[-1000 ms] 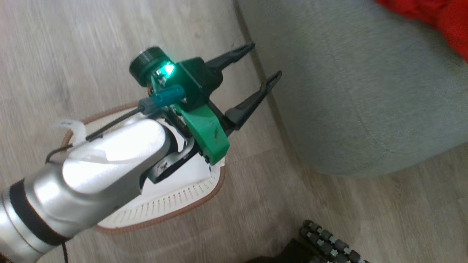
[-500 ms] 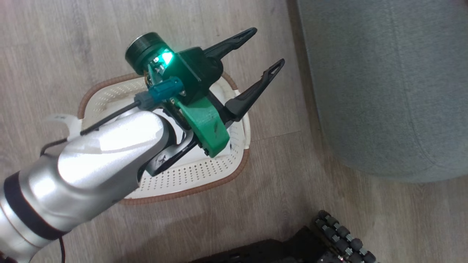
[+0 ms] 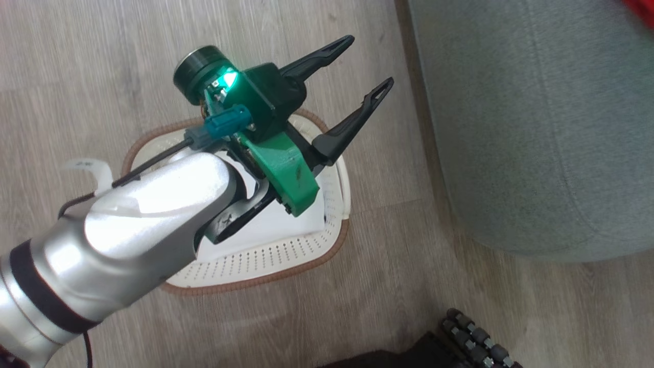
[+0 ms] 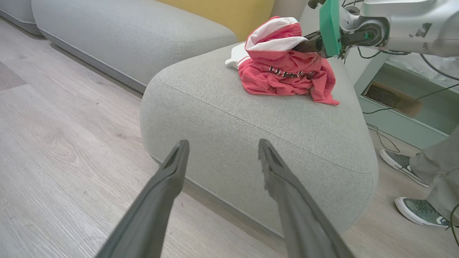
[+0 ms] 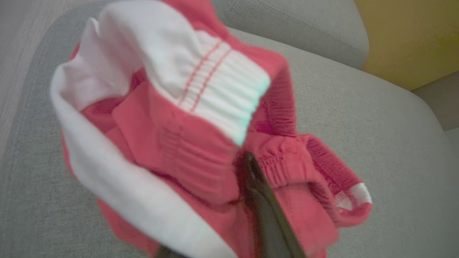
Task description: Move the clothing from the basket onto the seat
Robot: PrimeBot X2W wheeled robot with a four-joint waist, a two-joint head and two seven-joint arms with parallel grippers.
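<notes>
Nearly done, by the look of it. The basket (image 3: 265, 278), under the left gripper (image 3: 369, 60), shows a bare white bottom and no cloth in the visible part. Left jaws are spread wide and hold nothing, and they point toward the seat (image 4: 251, 136). The clothing (image 4: 283, 64) lies heaped on the seat, well beyond the left jaws and right at the tips of the right gripper (image 4: 312, 44). One right finger (image 5: 251, 172) shows and the other is buried in red fabric, so I cannot tell if it is pinching or has let go. Probably left: release and pull back. A person's shoes (image 4: 403, 163) are beside the seat.
</notes>
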